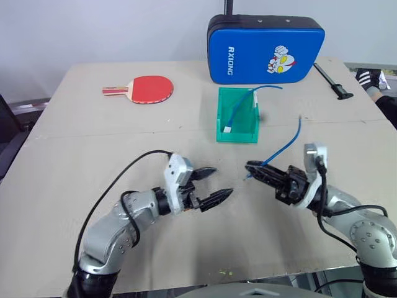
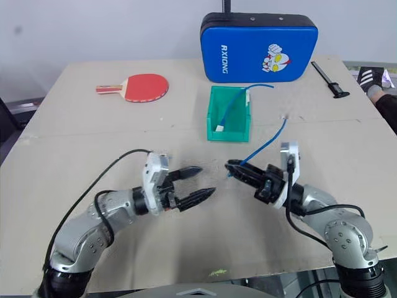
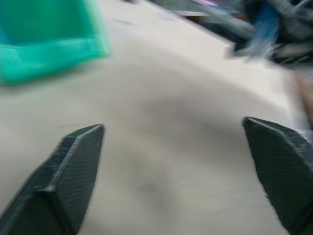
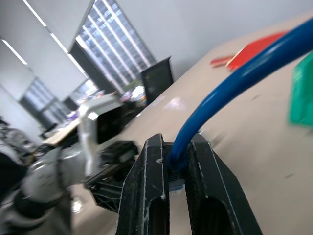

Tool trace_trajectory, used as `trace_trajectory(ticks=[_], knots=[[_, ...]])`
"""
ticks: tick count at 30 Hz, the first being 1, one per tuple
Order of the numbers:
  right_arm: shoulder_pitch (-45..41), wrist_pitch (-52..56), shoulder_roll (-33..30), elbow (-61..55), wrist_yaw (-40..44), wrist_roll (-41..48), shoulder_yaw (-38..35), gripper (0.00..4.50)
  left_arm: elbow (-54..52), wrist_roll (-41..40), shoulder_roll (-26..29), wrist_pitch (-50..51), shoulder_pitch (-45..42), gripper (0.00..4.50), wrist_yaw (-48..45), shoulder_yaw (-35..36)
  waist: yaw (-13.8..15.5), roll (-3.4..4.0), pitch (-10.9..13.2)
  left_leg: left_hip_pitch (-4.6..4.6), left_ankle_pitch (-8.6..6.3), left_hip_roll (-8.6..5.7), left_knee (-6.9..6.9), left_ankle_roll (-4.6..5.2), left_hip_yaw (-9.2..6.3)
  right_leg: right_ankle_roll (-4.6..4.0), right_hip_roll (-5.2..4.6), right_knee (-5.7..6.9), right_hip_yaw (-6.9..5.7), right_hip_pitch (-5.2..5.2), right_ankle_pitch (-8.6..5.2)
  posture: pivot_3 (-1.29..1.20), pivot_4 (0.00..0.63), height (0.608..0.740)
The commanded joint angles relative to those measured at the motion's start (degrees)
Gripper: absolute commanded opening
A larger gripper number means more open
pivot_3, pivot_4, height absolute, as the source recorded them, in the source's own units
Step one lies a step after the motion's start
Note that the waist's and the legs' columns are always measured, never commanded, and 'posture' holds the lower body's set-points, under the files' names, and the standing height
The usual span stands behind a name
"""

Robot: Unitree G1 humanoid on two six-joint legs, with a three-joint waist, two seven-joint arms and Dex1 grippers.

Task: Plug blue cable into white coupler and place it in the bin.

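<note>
My right gripper (image 1: 250, 166) is shut on the blue cable (image 1: 286, 144) close to its end, and the cable arcs up and away toward the far right. In the right wrist view the cable (image 4: 234, 73) drops between the closed fingers (image 4: 146, 186) onto a small pale piece; I cannot tell whether that is the white coupler. My left gripper (image 1: 222, 181) hangs open and empty just left of it, fingertips pointing at the right gripper. The green bin (image 1: 237, 135) stands farther back, holding another blue cable (image 1: 240, 112) with a small white block (image 1: 228, 130) at its end.
A red paddle (image 1: 147, 89) lies at the back left. The blue padded case (image 1: 265, 49) stands behind the bin, with a black tool (image 1: 332, 84) to its right. A shoe (image 1: 371, 77) shows past the table's far right edge.
</note>
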Motion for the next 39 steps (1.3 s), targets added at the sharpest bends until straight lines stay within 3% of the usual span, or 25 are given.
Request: trace_trajectory(ticks=[1,5,9,20,24,30,31,34,39], knots=[[-0.84,-5.61,-0.39,-0.68,3.72,-5.25,-0.70,0.00,-2.79,13.91,-2.40,-11.93,5.04,4.42,9.86,1.21,0.08,0.00,0.00,-0.01,0.00,-0.01,0.00,0.00,0.00,0.00,-0.01,0.00,0.00,0.00,0.00,0.00,0.150,0.740],[-2.82,-11.76,-1.89,-0.17,8.11,-15.55,3.57,0.00,1.20,24.19,-7.13,-19.68,10.05,4.42,19.38,1.18,0.09,0.00,0.01,-0.02,-0.09,-0.01,0.00,0.16,0.03,0.00,-0.05,-0.04,0.02,0.00,0.00,0.00,0.150,0.740],[-4.26,-15.02,-1.81,1.35,10.18,-20.59,6.20,0.00,7.32,29.70,-9.97,-22.22,7.16,4.42,24.63,0.90,0.23,-0.01,0.01,-0.01,-0.11,0.00,0.01,0.19,-0.12,0.00,-0.03,-0.01,-0.14,0.01,0.00,0.00,0.150,0.740],[-3.67,-15.87,-0.08,1.56,9.89,-21.90,5.69,0.00,20.92,29.88,-15.74,-20.88,-0.68,4.42,26.30,-0.99,0.03,-0.01,0.02,-0.04,0.01,-0.01,0.00,-0.01,-0.17,0.02,-0.04,0.03,-0.24,0.00,0.01,0.00,0.150,0.740],[-3.21,-16.04,-0.02,1.20,9.14,-22.18,5.15,0.00,21.71,29.75,-16.23,-18.56,1.04,3.22,27.33,0.06,0.00,0.00,0.01,-0.01,-0.06,0.00,-0.02,0.11,-0.19,0.02,-0.05,0.03,-0.25,0.02,0.02,0.00,0.150,0.740],[-3.18,-16.25,-0.03,1.16,8.60,-23.07,5.20,0.00,22.89,29.32,-15.86,-18.66,0.43,0.52,25.89,-0.05,-0.15,0.04,-0.01,0.09,-0.10,0.03,-0.02,0.17,-0.19,0.01,-0.01,0.13,-0.21,0.02,0.02,0.00,0.150,0.740],[-3.29,-16.27,-0.03,1.24,8.53,-23.25,5.25,0.00,23.09,29.32,-15.78,-18.77,0.24,0.32,25.72,-0.11,-0.10,0.05,-0.02,0.09,-0.10,0.03,-0.02,0.17,-0.21,0.01,-0.01,0.14,-0.22,0.02,0.02,0.00,0.150,0.740],[-4.51,-16.50,0.19,1.77,8.03,-25.40,6.75,0.00,24.38,28.61,-14.78,-20.19,-1.05,0.32,22.20,-1.86,-0.02,0.10,-0.05,0.09,-0.09,0.02,-0.02,0.17,-0.20,0.01,-0.01,0.15,-0.22,0.02,0.02,0.00,0.150,0.740],[-11.66,-20.58,3.97,9.82,2.55,-41.28,16.50,0.00,28.24,26.80,-14.08,-22.41,-5.28,0.32,13.61,-7.24,0.15,0.21,-0.12,0.09,-0.09,-0.02,0.01,0.17,-0.18,-0.01,0.03,0.18,-0.35,0.01,0.02,0.00,0.150,0.740]])
